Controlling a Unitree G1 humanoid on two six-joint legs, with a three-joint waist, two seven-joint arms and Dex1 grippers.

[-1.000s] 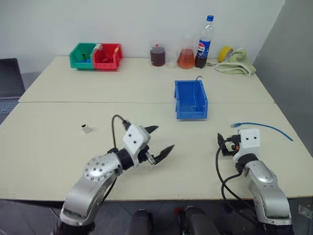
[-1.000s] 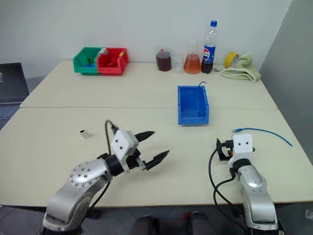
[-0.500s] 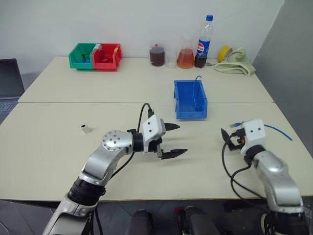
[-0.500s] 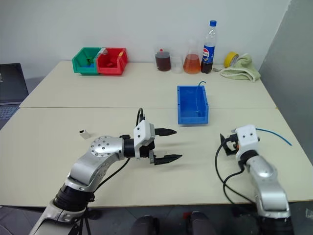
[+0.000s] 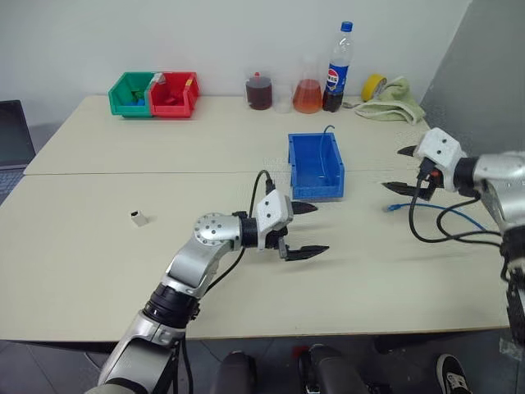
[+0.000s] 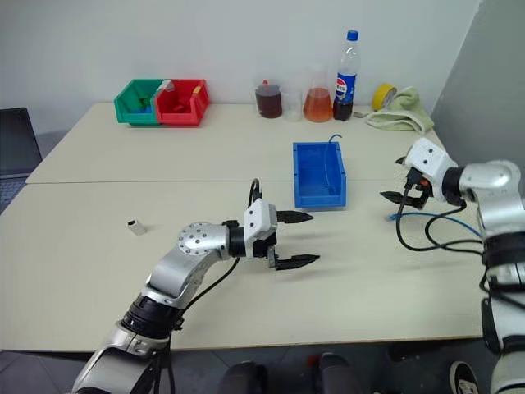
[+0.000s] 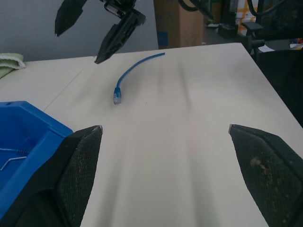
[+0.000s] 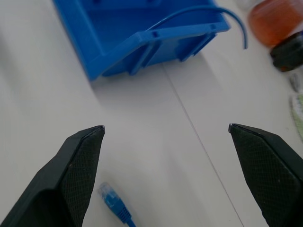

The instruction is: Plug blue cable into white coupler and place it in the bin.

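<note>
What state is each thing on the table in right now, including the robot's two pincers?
Left pincer: open, empty, above the table.
Right pincer: open, empty, raised above the cable's plug.
Blue cable: lying loose on the table, unplugged.
White coupler: alone on the table, nothing plugged in.
Blue bin: upright, a thin cable already inside.
Cola bottle: upright, capped.

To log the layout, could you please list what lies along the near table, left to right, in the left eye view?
white coupler → left gripper, open → plug end of the blue cable → right gripper, open above that plug. The blue bin overlaps the left gripper's span, so it is left out.
</note>
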